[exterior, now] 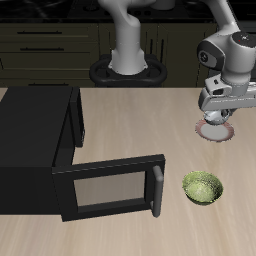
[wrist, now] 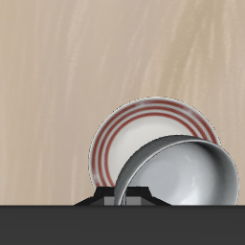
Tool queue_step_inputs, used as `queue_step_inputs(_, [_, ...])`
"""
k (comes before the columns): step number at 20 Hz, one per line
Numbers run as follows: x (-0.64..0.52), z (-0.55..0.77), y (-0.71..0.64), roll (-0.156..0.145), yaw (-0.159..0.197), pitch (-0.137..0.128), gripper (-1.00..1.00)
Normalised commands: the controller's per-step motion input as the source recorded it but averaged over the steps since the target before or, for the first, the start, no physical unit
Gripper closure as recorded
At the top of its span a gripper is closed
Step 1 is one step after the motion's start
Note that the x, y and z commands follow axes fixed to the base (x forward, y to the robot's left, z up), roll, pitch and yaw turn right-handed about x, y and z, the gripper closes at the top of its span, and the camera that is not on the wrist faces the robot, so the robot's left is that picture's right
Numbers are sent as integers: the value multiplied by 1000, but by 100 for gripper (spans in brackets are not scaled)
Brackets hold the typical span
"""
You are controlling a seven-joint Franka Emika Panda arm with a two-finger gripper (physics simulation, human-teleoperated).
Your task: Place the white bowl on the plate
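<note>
No writing, label, brand, number or sign can be read in either view; the surfaces shown are plain, and the only marking is the band of reddish rings around the plate [wrist: 153, 120], which is a pattern, not lettering

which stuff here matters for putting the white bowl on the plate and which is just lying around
For the job:
- white bowl, in the claw, over the plate
- plate, pink-rimmed, under the bowl

Just lying about:
- green leafy bowl, near the table's front edge
- black microwave, door open
</note>
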Motion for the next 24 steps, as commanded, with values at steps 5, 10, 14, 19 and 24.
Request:
queue_step_inputs(5, [173,-241,-61,-36,23,23,100])
queue_step_inputs(10, [72,-203,-5,-28,9,23,100])
queue_step_inputs(14, [-130,-123,118,44,7,42,-100])
queue_step_inputs(19, [-196,-16,186,67,-25,40,-100])
queue_step_inputs(24, [-108,148,56,23,-13,-7,-100])
